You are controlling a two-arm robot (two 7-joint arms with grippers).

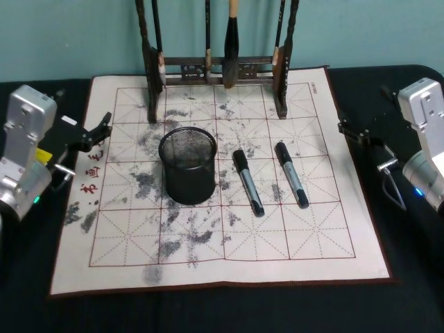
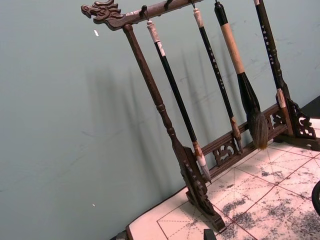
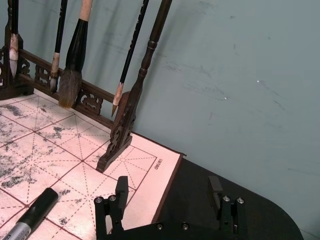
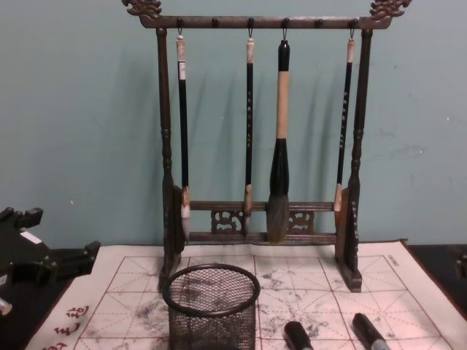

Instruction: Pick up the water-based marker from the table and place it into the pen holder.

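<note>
A: The fingers of the left gripper (image 1: 99,132) are apart and hold nothing. In the head view it sits by the left edge of the mat (image 1: 125,270). The right gripper (image 1: 355,133) sits off the mat's right edge, over the black tabletop (image 1: 416,291).

B: Where is the water-based marker?

A: 2 markers lie flat on the mat, to the right of the pen holder (image 1: 187,165). The left marker (image 1: 248,182) is near the holder but not touching it. The right marker (image 1: 291,173) lies just beside that one. I cannot tell which is water-based.

B: And the left wrist view?

A: It looks at the brush rack (image 2: 196,182) and its 4 hanging brushes.

B: The right wrist view?

A: The right fingers (image 3: 121,192) are wide apart with nothing between them. A marker's black cap lies on the mat nearby.

B: The chest view?

A: The holder (image 4: 211,310) stands upright in front of the rack. Both marker ends show to its right.

B: How will a marker feel?

A: I think light, hard and smooth. It is round, so it may roll. Pinch it across the middle of the grey part. The holder looks light too, so a bump could tip it.
</note>
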